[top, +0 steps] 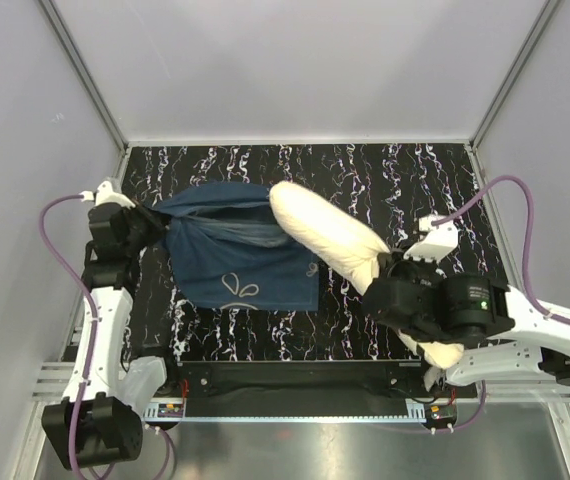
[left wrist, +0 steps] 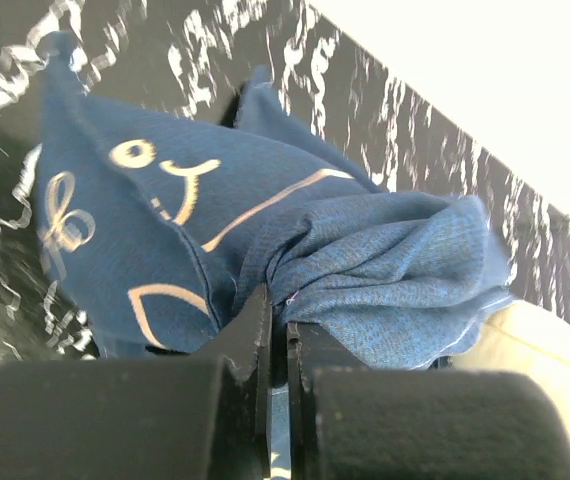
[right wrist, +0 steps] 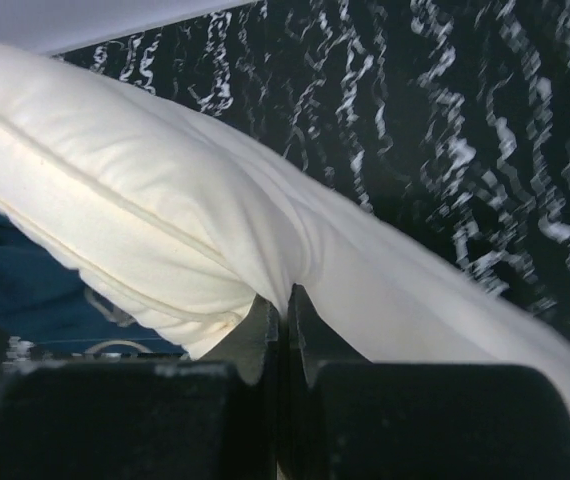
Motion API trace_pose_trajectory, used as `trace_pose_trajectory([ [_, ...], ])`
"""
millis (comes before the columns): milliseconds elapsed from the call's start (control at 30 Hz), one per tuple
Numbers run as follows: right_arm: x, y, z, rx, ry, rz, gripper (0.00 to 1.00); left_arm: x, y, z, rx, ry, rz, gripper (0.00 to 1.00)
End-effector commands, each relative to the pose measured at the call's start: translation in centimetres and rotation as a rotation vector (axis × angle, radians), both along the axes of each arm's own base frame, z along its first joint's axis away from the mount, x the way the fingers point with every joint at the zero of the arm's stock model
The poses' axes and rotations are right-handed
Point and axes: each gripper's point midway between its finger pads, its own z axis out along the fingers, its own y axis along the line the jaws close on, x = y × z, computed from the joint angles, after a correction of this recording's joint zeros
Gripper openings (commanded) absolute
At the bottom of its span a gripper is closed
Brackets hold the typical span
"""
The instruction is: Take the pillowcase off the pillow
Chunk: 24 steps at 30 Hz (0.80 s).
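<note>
Left of centre in the overhead view, the pillowcase (top: 230,255) lies slack and mostly flat on the black, white-veined table (top: 415,180), with a pale gold drawing showing near its lower edge. Its left end is drawn up into a bunch, and the left gripper (top: 150,222) is clenched on that bunch. The left wrist view shows the two fingers pressed nearly together with gathered blue cloth between them. The pillow (top: 325,235) runs diagonally from the upper centre of the frame toward the lower right, almost wholly bare, its upper-left end touching the case's open right edge. The right gripper (top: 390,275) grasps the pillow partway along, and its wrist view shows the fingers closed on a pinched fold of cream fabric. The pillow's lower end pokes out beneath the right arm at the lower right.
</note>
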Motion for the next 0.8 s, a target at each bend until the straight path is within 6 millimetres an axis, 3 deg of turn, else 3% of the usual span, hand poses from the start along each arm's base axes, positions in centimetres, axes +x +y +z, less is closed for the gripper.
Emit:
trace_pose_trajectory([
  [0,2.0,-5.5,5.8,-0.248,-0.195,-0.092,0.0,0.1,0.9,5.0,0.022,-0.125,-0.021,0.0],
  [67,2.9,-5.8,6.4,-0.277,-0.201,-0.104,0.0,0.0,2.0,5.5,0.028,-0.135,0.002,0.0],
  [100,3.6,-4.8,8.0,-0.283,-0.235,-0.086,0.0,-0.2,2.3,5.7,0.028,-0.14,0.007,0.0],
  [133,4.2,-3.9,7.5,-0.286,-0.23,-0.052,0.0,-0.2,2.3,5.9,0.027,-0.145,0.001,0.0],
  [167,5.1,-4.1,8.2,-0.243,-0.244,-0.085,0.0,-0.3,2.9,5.9,0.027,-0.145,0.013,0.0],
  [233,6.3,-3.8,8.0,-0.282,-0.222,-0.064,0.0,-0.4,3.3,5.9,0.028,-0.145,0.018,0.0],
  [367,10.1,-2.8,5.5,-0.394,-0.131,-0.095,0.0,-0.8,3.7,6.2,0.049,-0.161,0.033,0.0],
  [400,11.1,-3.7,5.1,-0.406,-0.112,-0.126,0.0,-0.9,3.7,6.1,0.054,-0.159,0.035,0.0],
  [467,12.7,-3.6,4.2,-0.378,-0.096,-0.112,0.0,-1.0,3.8,6.3,0.068,-0.162,0.038,0.0],
  [500,13.6,-5.0,4.0,-0.372,-0.083,-0.149,0.0,-1.0,3.9,6.3,0.071,-0.163,0.041,0.0],
  [567,14.5,-5.4,2.9,-0.37,-0.059,-0.148,0.0,-1.1,4.0,6.3,0.081,-0.162,0.046,0.0],
  [767,15.9,-9.4,1.4,-0.384,0.002,-0.227,0.0,-1.2,4.2,6.5,0.099,-0.179,0.053,0.0],
])
